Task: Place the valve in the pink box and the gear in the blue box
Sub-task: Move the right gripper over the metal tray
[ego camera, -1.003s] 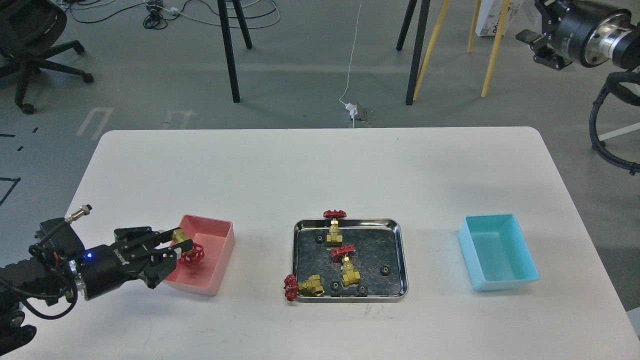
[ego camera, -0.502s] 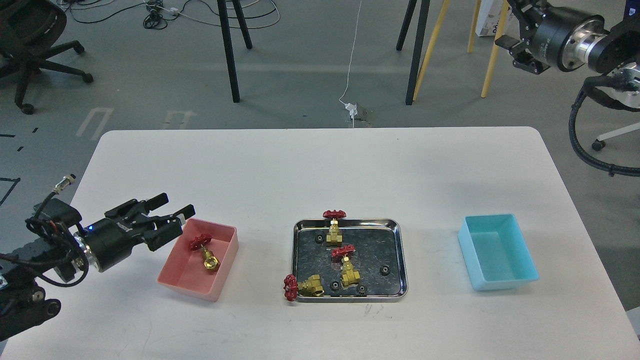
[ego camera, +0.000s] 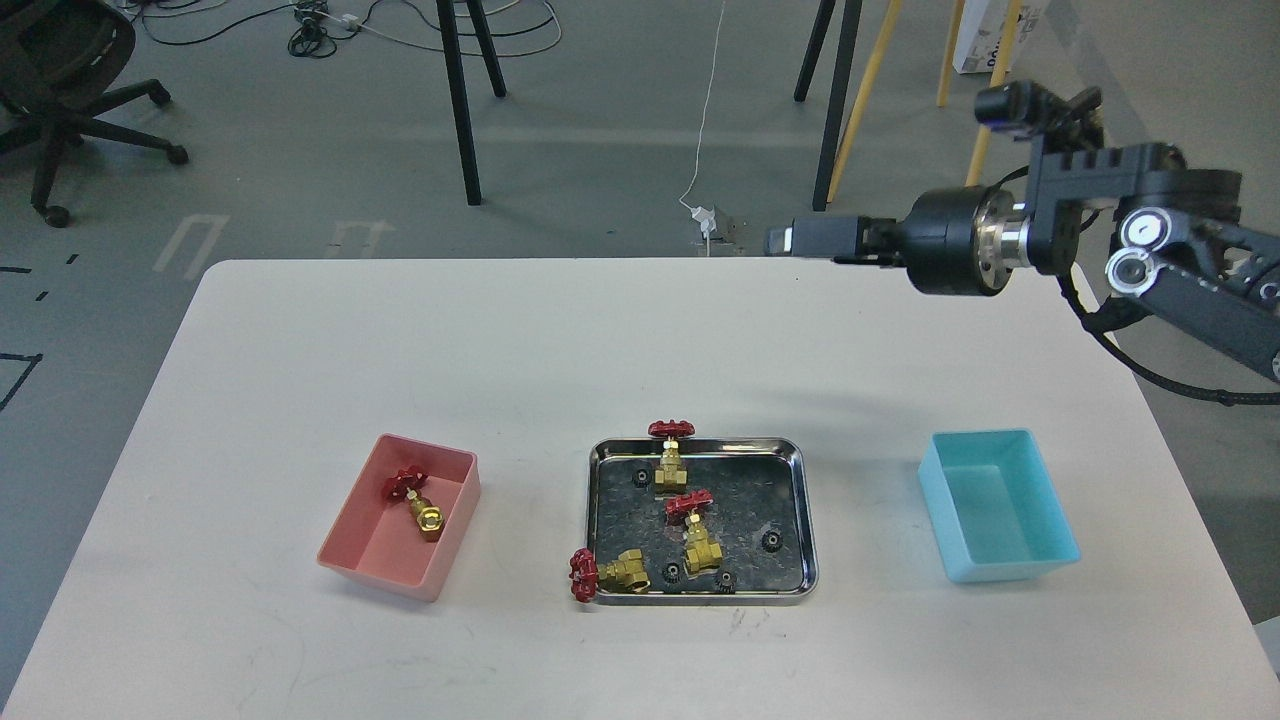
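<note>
Already one valve (ego camera: 420, 505) is lying in the pink box (ego camera: 352, 550) — the right gripper (ego camera: 800, 240), jaws unreadable, is hanging high over the table's far edge, presumably heading for a gear (ego camera: 771, 541) in the tray (ego camera: 805, 500) — the blue box (ego camera: 1050, 500) is sitting empty.

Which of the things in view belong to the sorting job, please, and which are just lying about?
Job:
valve in pink box
pink box
blue box
three valves in tray
gears
tray
right gripper

Lying about:
office chair
floor cables
stand legs
</note>
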Action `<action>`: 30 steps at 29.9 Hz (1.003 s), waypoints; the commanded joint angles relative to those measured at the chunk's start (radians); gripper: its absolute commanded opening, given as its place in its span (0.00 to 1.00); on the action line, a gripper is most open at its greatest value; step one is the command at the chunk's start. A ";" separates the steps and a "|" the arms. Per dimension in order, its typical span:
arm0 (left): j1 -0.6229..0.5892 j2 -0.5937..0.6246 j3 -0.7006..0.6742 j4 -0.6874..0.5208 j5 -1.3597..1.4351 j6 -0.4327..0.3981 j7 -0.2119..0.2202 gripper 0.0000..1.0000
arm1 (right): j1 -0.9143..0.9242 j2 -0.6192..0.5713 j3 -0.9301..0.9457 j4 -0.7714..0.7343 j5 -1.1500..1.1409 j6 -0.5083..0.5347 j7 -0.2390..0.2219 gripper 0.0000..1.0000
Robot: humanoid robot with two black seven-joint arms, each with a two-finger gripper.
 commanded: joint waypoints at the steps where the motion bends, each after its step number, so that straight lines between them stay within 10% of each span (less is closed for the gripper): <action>1: -0.082 -0.030 -0.003 0.130 -0.051 -0.010 0.000 1.00 | 0.034 0.013 -0.144 0.053 -0.216 0.000 0.074 0.98; 30: -0.211 -0.015 -0.001 0.233 -0.100 0.070 0.000 1.00 | 0.048 0.471 -0.556 -0.255 -0.482 0.000 0.131 0.93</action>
